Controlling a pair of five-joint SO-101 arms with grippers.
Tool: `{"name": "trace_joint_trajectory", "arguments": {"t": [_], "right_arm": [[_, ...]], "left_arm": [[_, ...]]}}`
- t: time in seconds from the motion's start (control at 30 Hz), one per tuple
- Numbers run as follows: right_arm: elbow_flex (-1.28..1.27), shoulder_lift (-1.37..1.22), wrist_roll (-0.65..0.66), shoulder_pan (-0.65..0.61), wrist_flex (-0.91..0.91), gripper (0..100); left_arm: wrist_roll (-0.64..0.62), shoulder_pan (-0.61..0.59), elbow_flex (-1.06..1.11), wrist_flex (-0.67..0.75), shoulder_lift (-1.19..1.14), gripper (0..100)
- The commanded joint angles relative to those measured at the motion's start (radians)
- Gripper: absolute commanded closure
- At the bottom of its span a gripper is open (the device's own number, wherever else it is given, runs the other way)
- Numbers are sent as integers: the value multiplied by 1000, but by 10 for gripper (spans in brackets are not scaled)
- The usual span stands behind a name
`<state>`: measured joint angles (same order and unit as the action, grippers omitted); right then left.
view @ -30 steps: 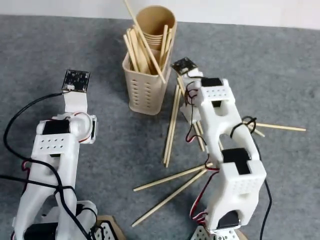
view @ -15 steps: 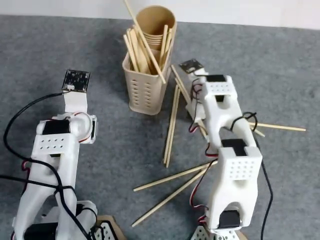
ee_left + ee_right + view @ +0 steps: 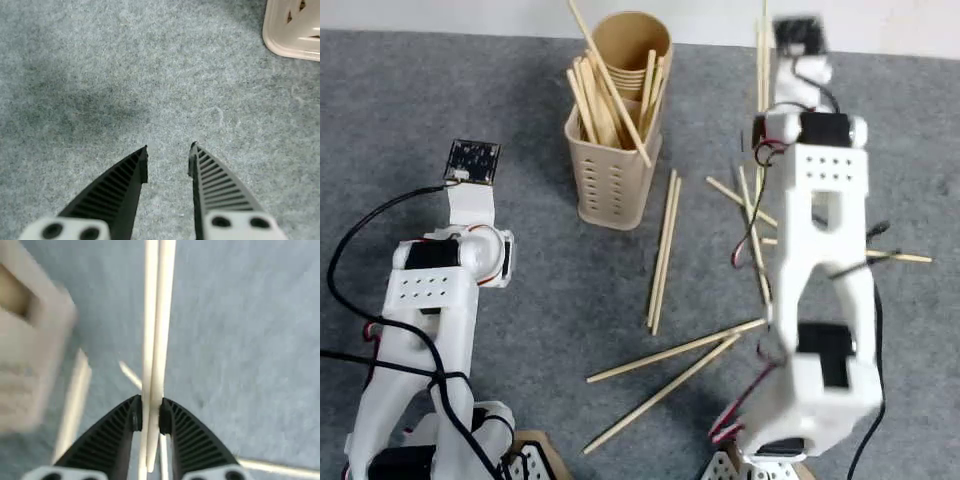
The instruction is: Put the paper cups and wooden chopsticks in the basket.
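chopstick pair (image 3: 157, 315) clamped in right gripper (image 3: 148, 415), just beside basket (image 3: 610, 185) holding paper cups (image 3: 632, 45). loose chopsticks (image 3: 665, 250) litter carpet (image 3: 530, 300) between arms. left gripper (image 3: 167, 160) parted over carpet near basket corner.

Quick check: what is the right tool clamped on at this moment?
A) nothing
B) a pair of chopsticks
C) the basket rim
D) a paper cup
B: in the right wrist view, the right tool pinches two chopsticks lying side by side.
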<state>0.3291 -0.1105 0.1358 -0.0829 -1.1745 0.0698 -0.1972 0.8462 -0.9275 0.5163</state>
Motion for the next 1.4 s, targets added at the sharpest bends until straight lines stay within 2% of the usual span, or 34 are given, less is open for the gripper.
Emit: {"name": "trace_joint_trajectory", "arguments": {"t": [0.0, 0.17, 0.37, 0.47, 0.57, 0.67, 0.8, 0.9, 1.0, 1.2, 1.27, 1.37], "right_arm": [[45, 193, -63, -94, 153, 993], [45, 225, -71, -237, 493, 991], [-59, 226, -100, -414, 690, 992], [-222, 231, -158, -441, 845, 992], [-409, 236, -157, -440, 989, 992], [-535, 236, -130, -440, 1050, 992], [-547, 236, 2, -458, 1049, 957], [-542, 237, -49, -458, 1015, 853], [-483, 252, -66, -461, 865, 843], [-317, 397, -66, -455, 673, 845], [-292, 458, -64, -432, 544, 846], [-280, 539, -28, -410, 228, 846]], "left_arm": [[3, -5, -4, 17, 31, 835], [3, -5, -4, 17, 30, 835], [3, -5, -2, 31, 30, 835], [3, -8, 30, 78, 30, 835], [5, -8, 51, 120, 30, 835], [5, -8, 51, 120, 30, 835], [5, -8, 51, 120, 30, 835], [5, -10, 51, 120, 30, 835], [6, -10, 53, 120, 30, 835], [6, -8, 53, 121, 30, 835], [6, -8, 53, 121, 30, 835], [6, -10, 53, 121, 30, 835]]}}
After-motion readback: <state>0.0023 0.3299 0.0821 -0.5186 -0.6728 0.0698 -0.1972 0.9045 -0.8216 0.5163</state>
